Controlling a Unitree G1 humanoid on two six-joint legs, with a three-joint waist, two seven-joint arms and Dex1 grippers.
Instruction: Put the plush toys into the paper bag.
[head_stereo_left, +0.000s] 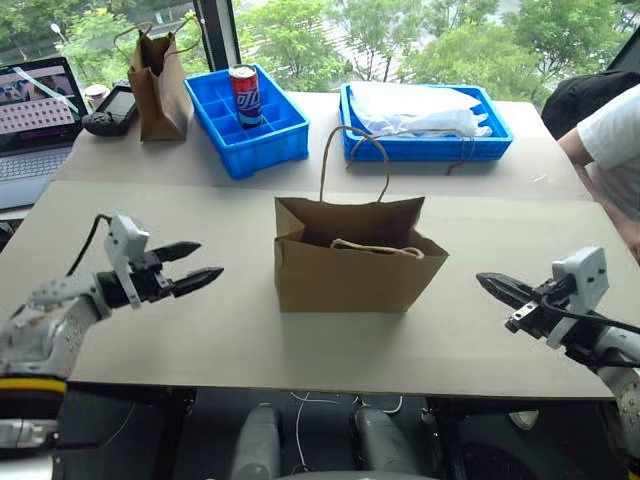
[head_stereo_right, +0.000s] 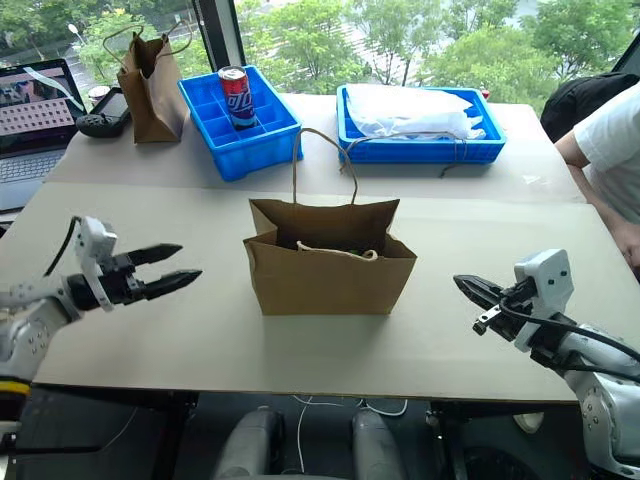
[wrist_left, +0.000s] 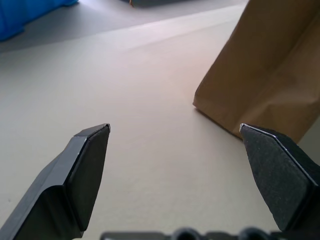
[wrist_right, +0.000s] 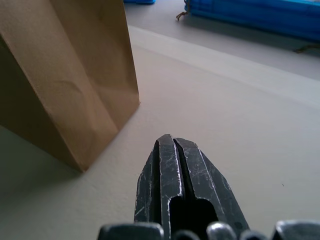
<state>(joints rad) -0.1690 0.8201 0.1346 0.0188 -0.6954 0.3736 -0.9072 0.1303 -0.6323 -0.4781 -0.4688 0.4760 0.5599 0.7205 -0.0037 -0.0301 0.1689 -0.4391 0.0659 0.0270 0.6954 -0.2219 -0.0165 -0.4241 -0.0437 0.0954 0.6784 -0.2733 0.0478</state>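
Note:
The wide light-brown paper bag (head_stereo_left: 350, 265) stands upright and open at the middle of the table, one twine handle raised and the other lying over its mouth. The plush toys are hidden from view. My left gripper (head_stereo_left: 202, 262) hovers just above the table to the bag's left, pointing at it, open and empty. In the left wrist view its fingertips (wrist_left: 92, 145) stand far apart with the bag's corner (wrist_left: 270, 75) ahead. My right gripper (head_stereo_left: 484, 282) hangs to the bag's right, shut with nothing between its fingers (wrist_right: 167, 150), pointing toward the bag's side (wrist_right: 65, 75).
At the back left stand a narrow darker-brown bag (head_stereo_left: 158, 85), a laptop (head_stereo_left: 35, 110) and a black device (head_stereo_left: 112, 110). A blue divided crate (head_stereo_left: 262, 140) holds a red can (head_stereo_left: 243, 95). A blue tray (head_stereo_left: 420, 148) holds white plastic. A person's arm (head_stereo_left: 605, 150) rests at the right edge.

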